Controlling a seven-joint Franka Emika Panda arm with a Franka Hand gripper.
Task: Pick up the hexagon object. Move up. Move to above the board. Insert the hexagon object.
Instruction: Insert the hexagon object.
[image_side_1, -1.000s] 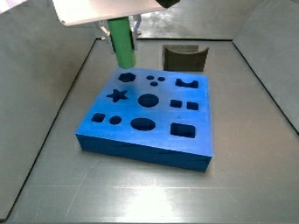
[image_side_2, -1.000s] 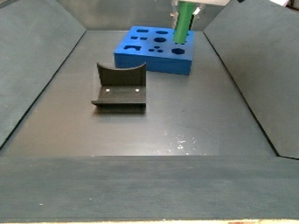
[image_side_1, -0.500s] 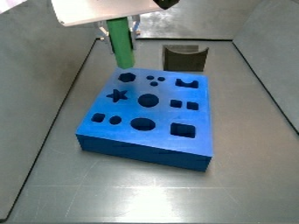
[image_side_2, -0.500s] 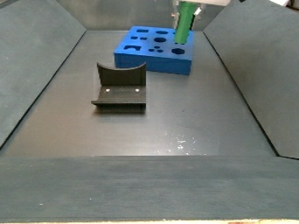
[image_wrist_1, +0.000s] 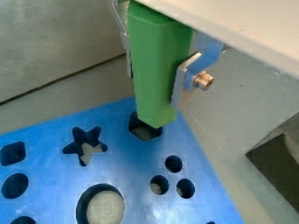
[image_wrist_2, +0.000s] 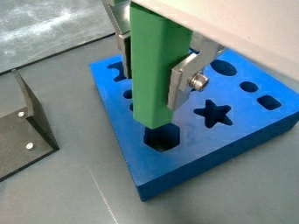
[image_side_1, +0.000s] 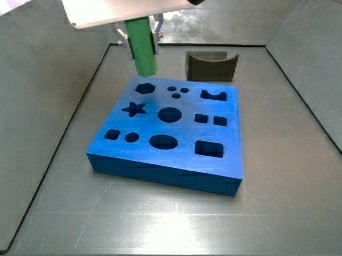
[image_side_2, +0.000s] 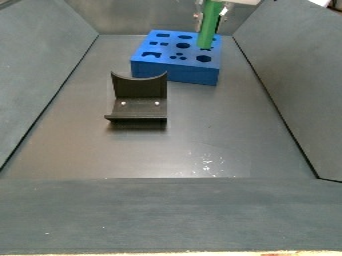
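The tool (image_wrist_2: 158, 66) grips the hexagon object (image_wrist_2: 155, 70) upright, directly above the hexagonal hole (image_wrist_2: 159, 137) at the corner of the board (image_wrist_2: 222, 149); picking, lifting and carrying look done; the peg's lower end hovers just over the hole, so insertion remains.

This is a robot test cell in a lab, not a home. A grey metal tray floor (image_side_2: 201, 140) with sloped walls surrounds the blue foam board (image_side_1: 171, 125). Beside the board stands the dark fixture (image_side_2: 135, 102), and above the board's corner hangs the gripper (image_wrist_2: 158, 74), holding the green hexagon object (image_wrist_2: 156, 66).
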